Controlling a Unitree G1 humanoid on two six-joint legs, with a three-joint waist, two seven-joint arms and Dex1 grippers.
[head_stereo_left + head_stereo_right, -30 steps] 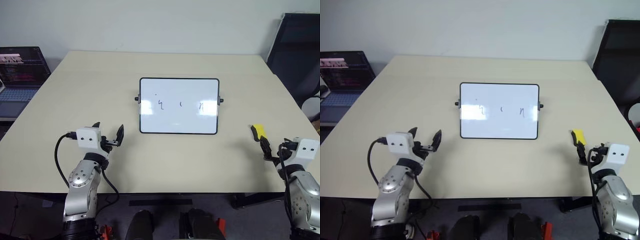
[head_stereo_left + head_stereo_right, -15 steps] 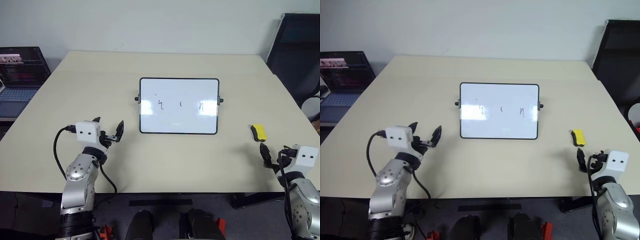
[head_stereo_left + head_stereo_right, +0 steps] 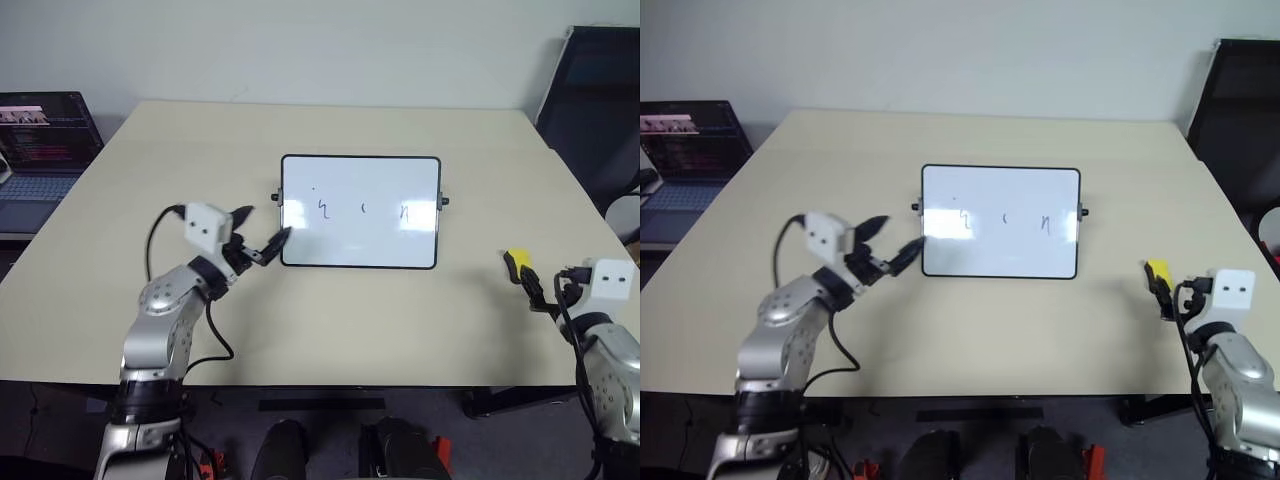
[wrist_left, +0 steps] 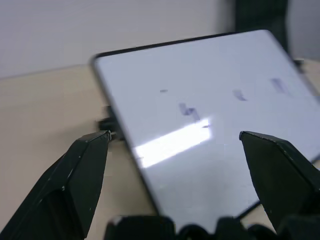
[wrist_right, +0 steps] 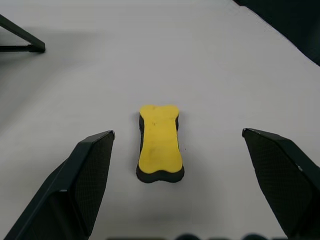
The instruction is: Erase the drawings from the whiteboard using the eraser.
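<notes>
Whiteboard (image 3: 360,212) sits at mid-frame on the worktop (image 3: 330,320), its three drawings (image 3: 362,208) faint and hard to read under glare. My left pincer (image 3: 262,233) spreads wide and empty at the board's lower left corner; whether it touches the frame, I cannot tell. At right, the eraser (image 5: 159,143) lies partly hidden behind my right pincer (image 3: 537,291), also wide apart, gripping nothing.
</notes>
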